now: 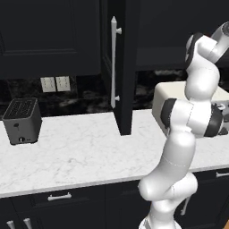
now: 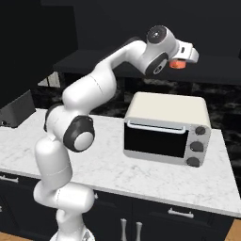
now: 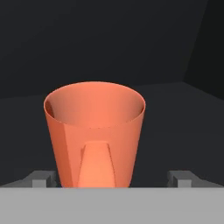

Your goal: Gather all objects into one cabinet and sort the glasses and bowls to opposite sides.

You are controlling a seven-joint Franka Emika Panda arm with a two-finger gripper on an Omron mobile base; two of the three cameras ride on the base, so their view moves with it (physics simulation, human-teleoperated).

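Note:
An orange mug (image 3: 95, 131), one of the glasses, stands upright on the dark shelf inside the cabinet (image 3: 175, 113), its handle facing my hand. My gripper (image 3: 113, 177) is open, and its right fingertip stands well clear of the mug, the left one close beside it. From the right base view the mug (image 2: 176, 64) shows as an orange spot just under my raised hand, at the shelf (image 2: 216, 70) above the toaster oven. The cabinet door (image 1: 126, 67) with its long white handle (image 1: 113, 62) is swung open. The bowls are out of view.
A cream toaster oven (image 2: 164, 129) sits on the white marble counter (image 2: 117, 174) below my hand. A black toaster (image 1: 21, 120) stands at the counter's left end. Low black drawers with white pulls (image 1: 59, 196) run under the counter.

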